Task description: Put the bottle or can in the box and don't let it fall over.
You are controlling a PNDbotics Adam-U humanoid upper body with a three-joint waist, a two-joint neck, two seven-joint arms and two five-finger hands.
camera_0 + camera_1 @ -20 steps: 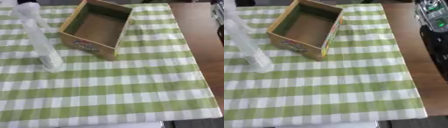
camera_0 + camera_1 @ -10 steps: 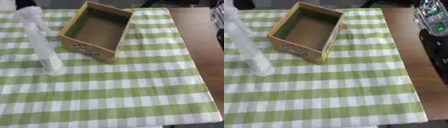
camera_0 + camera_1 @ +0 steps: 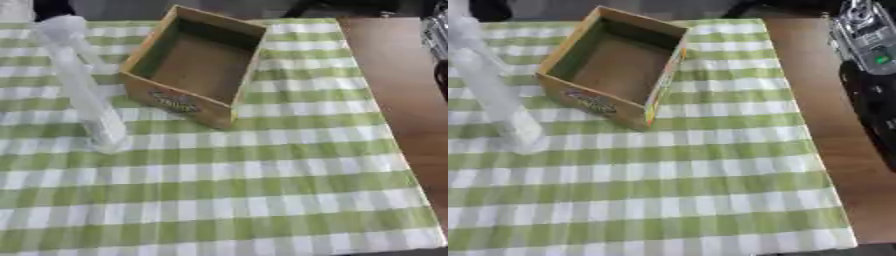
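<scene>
Green-and-white checked cloth (image 3: 262, 200) covers most of the worktop (image 3: 394, 75), bare brown wood showing along the right side. Near left: the clear plastic bottle (image 3: 83, 85) stands upright on the cloth, white cap on top (it looks tall and narrow). Just to its right, a little farther off, the open cardboard box (image 3: 197, 62) sits askew, nothing inside it. Far right edge: part of my right arm (image 3: 868, 40), black and silver. Neither hand shows, so I cannot tell how my fingers are.
</scene>
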